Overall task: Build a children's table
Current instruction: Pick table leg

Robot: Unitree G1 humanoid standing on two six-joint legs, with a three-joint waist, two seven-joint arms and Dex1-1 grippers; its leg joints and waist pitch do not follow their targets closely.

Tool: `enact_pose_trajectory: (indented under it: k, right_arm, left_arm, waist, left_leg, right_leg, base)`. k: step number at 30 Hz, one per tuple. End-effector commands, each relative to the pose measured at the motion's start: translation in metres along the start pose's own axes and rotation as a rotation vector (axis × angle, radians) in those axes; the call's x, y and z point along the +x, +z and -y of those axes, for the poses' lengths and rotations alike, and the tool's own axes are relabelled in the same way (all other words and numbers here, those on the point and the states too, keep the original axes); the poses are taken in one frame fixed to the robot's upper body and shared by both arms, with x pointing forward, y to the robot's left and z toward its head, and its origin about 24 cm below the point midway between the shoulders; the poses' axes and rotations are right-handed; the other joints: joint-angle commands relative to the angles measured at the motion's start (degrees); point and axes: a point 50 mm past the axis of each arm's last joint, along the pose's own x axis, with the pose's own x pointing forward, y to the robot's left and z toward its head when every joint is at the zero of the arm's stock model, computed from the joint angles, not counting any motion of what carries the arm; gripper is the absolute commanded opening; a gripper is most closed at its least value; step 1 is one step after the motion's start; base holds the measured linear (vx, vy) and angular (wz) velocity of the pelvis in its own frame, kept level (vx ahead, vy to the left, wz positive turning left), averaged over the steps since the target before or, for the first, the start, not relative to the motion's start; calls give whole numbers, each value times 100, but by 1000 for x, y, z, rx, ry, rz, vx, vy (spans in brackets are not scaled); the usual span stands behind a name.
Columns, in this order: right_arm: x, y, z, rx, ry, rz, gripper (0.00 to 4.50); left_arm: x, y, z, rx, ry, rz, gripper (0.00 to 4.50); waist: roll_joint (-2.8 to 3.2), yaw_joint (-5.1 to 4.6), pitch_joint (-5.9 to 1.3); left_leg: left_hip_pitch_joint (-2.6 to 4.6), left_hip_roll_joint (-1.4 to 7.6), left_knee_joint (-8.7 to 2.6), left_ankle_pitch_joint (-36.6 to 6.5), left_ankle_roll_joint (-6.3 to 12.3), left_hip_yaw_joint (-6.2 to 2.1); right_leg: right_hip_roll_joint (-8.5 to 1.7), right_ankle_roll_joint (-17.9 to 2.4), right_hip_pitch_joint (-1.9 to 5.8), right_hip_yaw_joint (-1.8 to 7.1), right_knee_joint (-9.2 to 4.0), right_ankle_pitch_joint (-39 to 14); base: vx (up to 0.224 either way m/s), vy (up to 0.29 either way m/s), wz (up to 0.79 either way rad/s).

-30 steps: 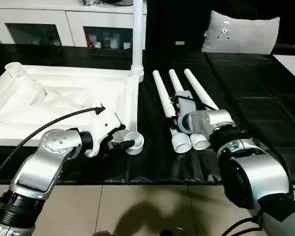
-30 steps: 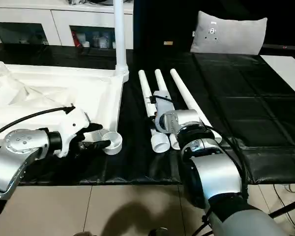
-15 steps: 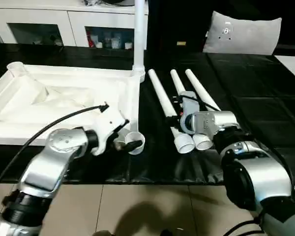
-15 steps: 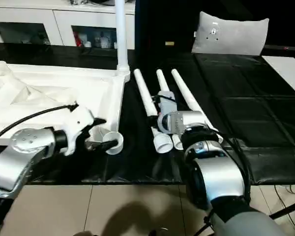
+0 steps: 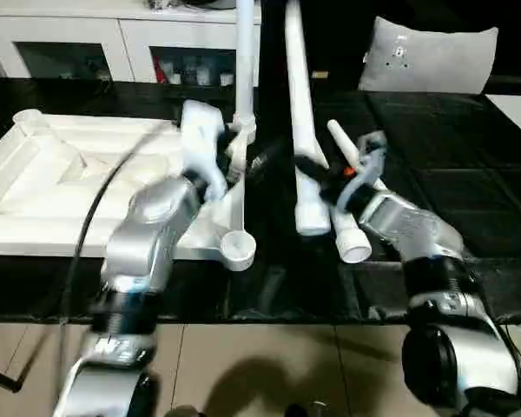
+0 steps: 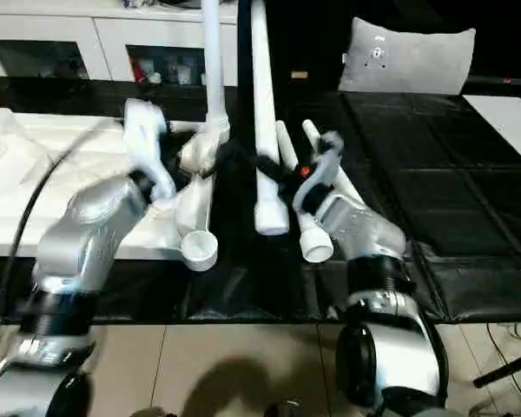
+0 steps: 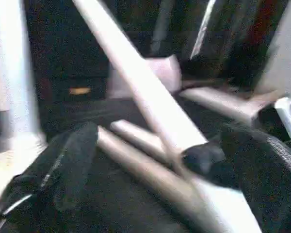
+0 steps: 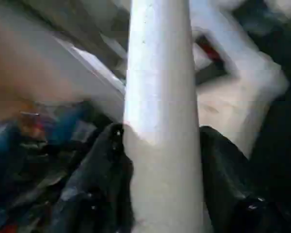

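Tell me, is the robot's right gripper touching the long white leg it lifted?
Touching. In the right wrist view the two black fingers press against both sides of the raised leg, with no gap. The head view shows the right gripper clamped around it.

Head cams sit side by side, looking forward and down at the black mat (image 5: 469, 200), sharing nearly everything. Left wrist cam looks along the mat toward one o'clock; right wrist cam is jammed right up against a table leg (image 8: 160, 121).

Raised leg (image 5: 299, 104) cropped at top
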Motion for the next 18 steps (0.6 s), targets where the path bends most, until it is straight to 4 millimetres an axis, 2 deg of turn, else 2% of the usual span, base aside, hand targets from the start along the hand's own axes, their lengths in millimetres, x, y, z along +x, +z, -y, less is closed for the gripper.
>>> enact_pose_trajectory:
  k: [1, 2, 4, 6, 9, 12, 13, 16, 18]
  right_arm:
    - [-4, 9, -18, 7, 182, 52, 184]
    - [-4, 9, -19, 7, 186, 53, 184]
    - [-7, 7, -27, -3, 261, 44, 184]
    - [-8, 5, -35, -17, 315, 24, 184]
    - [-9, 3, -41, -21, 358, 12, 184]
    - [-11, 1, -46, -30, 399, -6, 184]
    - [-11, 0, -47, -40, 402, -17, 184]
    - [-8, -5, -47, -111, 369, -47, 184]
    - [0, -9, -44, -247, 282, -59, 184]
  left_arm:
    - [8, 8, 3, -169, -29, 46, 450]
    - [8, 8, 4, -174, -31, 48, 450]
    - [17, 14, 15, -309, -108, 91, 450]
    - [21, 18, 26, -378, -183, 103, 450]
    - [23, 19, 32, -422, -233, 108, 450]
    - [23, 21, 38, -474, -281, 105, 450]
    - [23, 21, 39, -482, -294, 99, 422]
    - [23, 20, 41, -463, -279, 101, 416]
    - [25, 17, 36, -339, -194, 100, 403]
  waist:
    - [26, 75, -521]
    - [15, 104, -512]
    - [43, 119, -507]
    - [35, 152, -488]
    - [20, 195, -487]
    - [18, 205, -482]
    - [-11, 204, -484]
    - [-11, 214, -489]
    - [-10, 222, -488]
  left_leg:
    - [-64, 29, -294, -434, 547, 20]
    - [-42, 32, -295, -478, 569, 25]
    - [-29, 33, -299, -546, 533, 21]
    - [-38, 27, -308, -593, 505, 21]
    - [-39, 22, -314, -608, 468, 11]
    - [-41, 14, -314, -617, 436, 13]
    - [-50, 11, -319, -610, 433, 11]
    - [-54, 17, -322, -554, 394, -1]
    - [-70, 46, -336, -534, 353, -29]
  right_leg:
    - [-332, -855, 517, 259, -422, -1298]
    - [-322, -854, 482, 259, -449, -1342]
    - [-332, -806, 475, 244, -474, -1516]
    - [-331, -719, 482, 234, -511, -1739]
    - [-327, -477, 474, 211, -559, -2046]
    - [-330, -348, 472, 201, -584, -2199]
    - [-327, -273, 478, 192, -596, -2262]
    - [-335, -155, 474, 184, -596, -2311]
    - [-360, -71, 450, 175, -612, -2325]
  base:
    - [0, 0, 0]
    - [0, 0, 0]
    - [0, 0, 0]
    - [0, 0, 0]
    - [0, 0, 0]
    - [0, 0, 0]
    - [0, 0, 0]
    - [0, 0, 0]
    - [0, 0, 0]
